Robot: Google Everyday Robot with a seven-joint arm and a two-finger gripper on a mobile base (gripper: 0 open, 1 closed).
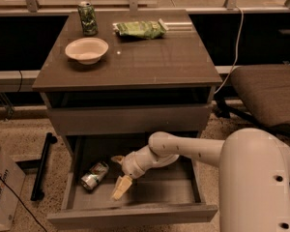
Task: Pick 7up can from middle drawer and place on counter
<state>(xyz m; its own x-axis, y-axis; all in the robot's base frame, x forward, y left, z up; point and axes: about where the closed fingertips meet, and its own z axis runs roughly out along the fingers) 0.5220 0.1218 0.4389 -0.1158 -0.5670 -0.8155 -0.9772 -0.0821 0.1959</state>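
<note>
Claw [119, 175] sits low inside the open middle drawer [150, 197], fingers apart, gripping nothing. Pale soda can [94, 174] lies on its side on the drawer floor, just left of the claw, near the left wall. Above, the tabletop [154, 64] carries a bowl [87, 50], a dark green can [88, 18] and a green bag [137, 29]. Chair [266, 93] stands to the right.

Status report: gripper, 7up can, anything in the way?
Gripper inside middle drawer, jaws open. 7up can on its side beside it, not gripped. Nothing between them.
</note>
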